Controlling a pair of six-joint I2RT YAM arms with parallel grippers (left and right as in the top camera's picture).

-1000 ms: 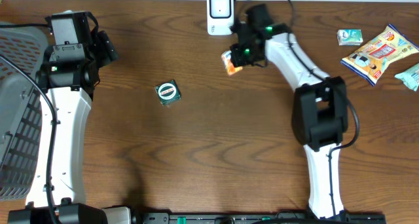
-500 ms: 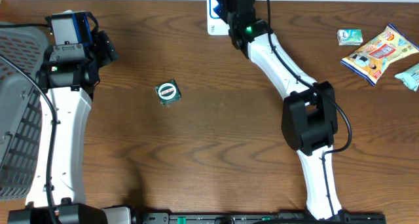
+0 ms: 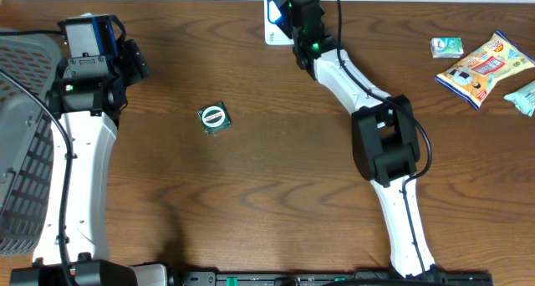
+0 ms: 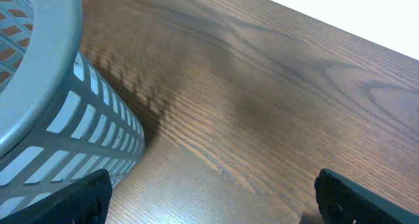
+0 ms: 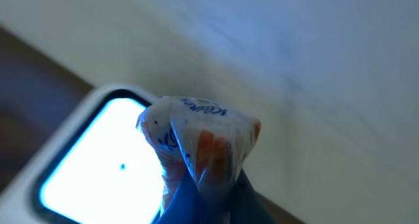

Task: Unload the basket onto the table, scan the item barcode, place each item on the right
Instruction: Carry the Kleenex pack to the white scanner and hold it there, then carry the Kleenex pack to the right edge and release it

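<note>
**Item 1, left gripper** (image 4: 211,185): your left wrist view shows its two dark fingers (image 4: 85,199) spread wide with only bare wood between them. It holds nothing and touches nothing, hovering over the table (image 3: 276,186) just beside the basket (image 4: 59,132).

**Item 2, right gripper** (image 3: 287,12): it is clamped shut on a sachet (image 5: 203,145), white with orange and blue print. The grip pinches the sachet from below, and the fingers themselves are a dark blur in your right wrist view. The sachet hangs right in front of the scanner (image 3: 276,22), whose window glows white-blue behind it. You cannot tell whether the two touch.

**Item 3, room to move:**
- Near you, a wide stretch of plain wood lies between the two arm bases.
- Further out, a dark round-label packet (image 3: 214,118) lies alone mid-table, well apart from both grippers.
- The scanner stands at the far edge of the table, so your right arm is stretched out almost to that edge.
- At far right, near the right edge, lie a yellow bag (image 3: 485,68), a small green packet (image 3: 445,46) and a teal packet (image 3: 524,96).

**Item 4, container:** one grey slatted basket, against the left edge beside your left arm. What shows of its interior is its own slotted wall.
</note>
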